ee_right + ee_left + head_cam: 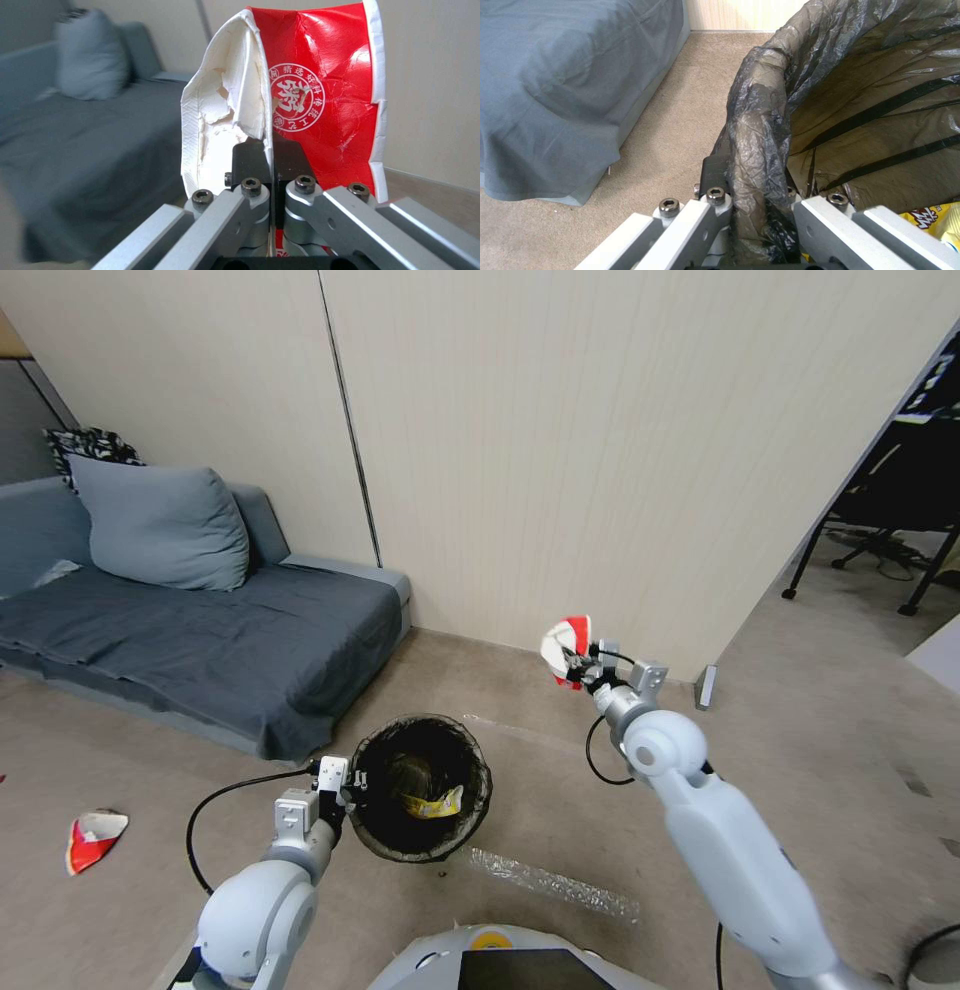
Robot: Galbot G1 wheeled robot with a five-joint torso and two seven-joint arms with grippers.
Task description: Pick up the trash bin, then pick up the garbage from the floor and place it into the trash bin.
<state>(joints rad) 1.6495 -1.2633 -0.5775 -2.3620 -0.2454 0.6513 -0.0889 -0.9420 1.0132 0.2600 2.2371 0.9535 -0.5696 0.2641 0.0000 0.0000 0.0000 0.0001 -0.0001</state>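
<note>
The trash bin (421,790) is held at its rim by the left gripper (338,782), fingers pinching; a red-and-white wrapper (567,646), pinched by the right gripper (580,668), is raised beside the bin, and must be carried over its mouth.

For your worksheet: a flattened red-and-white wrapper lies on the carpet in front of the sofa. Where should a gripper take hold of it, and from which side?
Judging by the head view, the red-and-white wrapper lies nearly flat, its wide white-rimmed end slightly raised. Coming down from above, pinching that raised rim across its thin edge, probably works best; a sideways approach would likely slide it along the carpet.

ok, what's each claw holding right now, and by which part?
Left claw is clamped on the trash bin at its bag-covered rim. Right claw pinches the red-and-white wrapper by its lower edge.
</note>
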